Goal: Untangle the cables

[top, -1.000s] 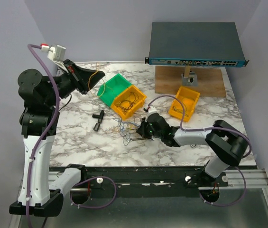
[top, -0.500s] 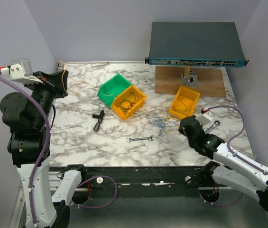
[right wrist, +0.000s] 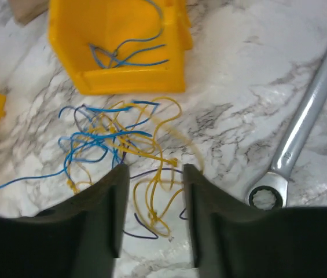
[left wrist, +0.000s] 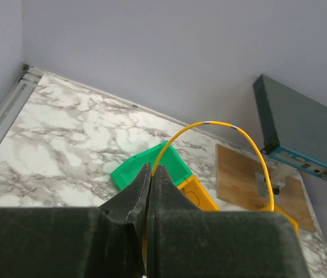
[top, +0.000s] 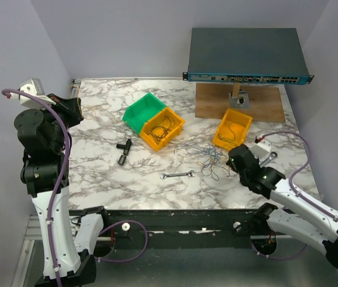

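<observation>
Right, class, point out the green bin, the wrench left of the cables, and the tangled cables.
green bin (top: 140, 112), top view, bare floor
wrench (top: 177, 175), top view, mid shank
tangled cables (right wrist: 120, 141), right wrist view, tangle's middle

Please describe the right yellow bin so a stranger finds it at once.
Start at the dark network switch above the wooden board, far right. Just before that board stands the yellow bin. Unlike the other yellow bin, it touches no green bin.

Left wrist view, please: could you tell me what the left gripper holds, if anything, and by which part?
The left gripper has its jaws shut on a thin yellow-orange wire, pinched where its arch begins; the rest loops away free.
</observation>
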